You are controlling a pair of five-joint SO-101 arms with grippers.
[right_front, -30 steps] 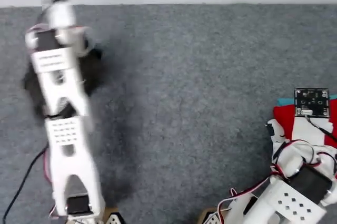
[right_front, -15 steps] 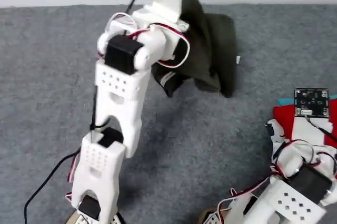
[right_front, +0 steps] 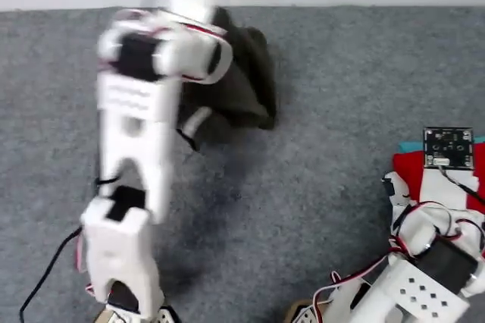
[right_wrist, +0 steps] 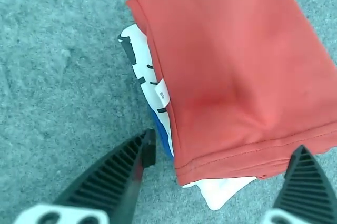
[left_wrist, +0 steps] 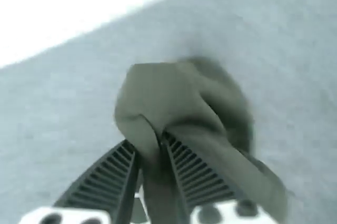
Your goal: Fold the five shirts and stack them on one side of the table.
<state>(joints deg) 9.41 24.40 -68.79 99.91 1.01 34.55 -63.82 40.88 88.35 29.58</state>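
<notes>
The left tool (left_wrist: 152,153), clamped on the dark shirt (left_wrist: 179,92), holds it up near the surface's far edge, probably spreading it for folding. The right tool (right_wrist: 226,148) gapes over the red-topped stack (right_wrist: 226,66).

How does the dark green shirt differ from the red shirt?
The dark green shirt is bunched and clamped in the left gripper; the red shirt lies folded flat on top of a stack. The green one is near the table's far edge, the red one at its right side under the open right gripper. Both are mostly single-colour shirts.
</notes>
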